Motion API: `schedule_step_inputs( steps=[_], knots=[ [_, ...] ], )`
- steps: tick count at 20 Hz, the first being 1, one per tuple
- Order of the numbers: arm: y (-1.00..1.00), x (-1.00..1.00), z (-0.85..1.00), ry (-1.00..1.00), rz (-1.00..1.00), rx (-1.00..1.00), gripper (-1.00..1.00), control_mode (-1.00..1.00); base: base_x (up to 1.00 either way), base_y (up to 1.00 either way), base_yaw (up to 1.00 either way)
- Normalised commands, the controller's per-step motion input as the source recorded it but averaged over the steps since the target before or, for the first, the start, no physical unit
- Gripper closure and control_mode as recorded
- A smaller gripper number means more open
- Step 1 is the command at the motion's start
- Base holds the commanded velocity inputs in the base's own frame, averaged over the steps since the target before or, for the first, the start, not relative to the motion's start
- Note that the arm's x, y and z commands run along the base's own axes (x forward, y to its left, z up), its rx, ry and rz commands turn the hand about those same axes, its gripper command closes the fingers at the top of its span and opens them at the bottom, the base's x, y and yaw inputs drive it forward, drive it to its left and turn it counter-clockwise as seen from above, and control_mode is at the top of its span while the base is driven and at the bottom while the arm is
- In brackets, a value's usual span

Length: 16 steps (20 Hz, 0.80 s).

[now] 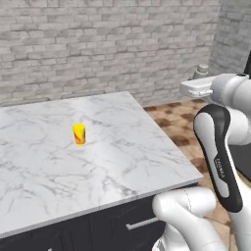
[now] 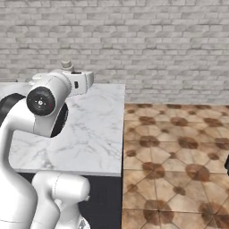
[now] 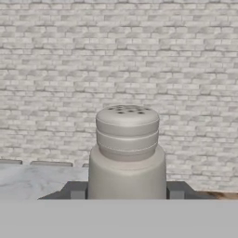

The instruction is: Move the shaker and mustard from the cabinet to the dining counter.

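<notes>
My gripper (image 3: 126, 191) is shut on the shaker (image 3: 127, 153), a grey-silver cylinder with a ribbed, perforated round top, held upright between the two dark fingertips (image 3: 75, 190). The shaker's cap (image 1: 201, 70) peeks above the white hand at the right side of the left base view, past the right edge of the dining counter (image 1: 112, 166). From the right base view the shaker's cap (image 2: 67, 65) shows above the hand, over the dining counter's marble top (image 2: 98, 129). The cabinet is out of view.
The mustard, a short bright yellow cylinder with a red mark (image 1: 79, 134), stands on the marble top. A pale brick wall (image 1: 108, 44) runs behind the counter. Brown tiled floor (image 2: 179, 152) lies to the counter's right. Dark drawers (image 1: 122, 225) sit under the top.
</notes>
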Motion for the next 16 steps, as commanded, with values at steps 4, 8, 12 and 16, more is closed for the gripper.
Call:
schedule_step_inputs(
  steps=[4, 8, 12, 16],
  knots=[
    [0.0, 0.0, 0.0, 0.0, 0.0, 0.0, 1.0, 1.0, 0.26, 0.0, 0.0],
    [0.0, 0.51, -0.28, 0.1, 0.03, 0.0, 1.0, -1.0, 0.0, 0.0, 0.0],
    [0.0, 0.86, -0.6, 0.2, 0.06, -0.01, 1.0, -1.0, 0.0, 0.0, 0.0],
    [0.0, 0.91, -0.74, 0.18, 0.12, 0.0, 1.0, -1.0, 0.0, 0.0, 0.0]
  ],
)
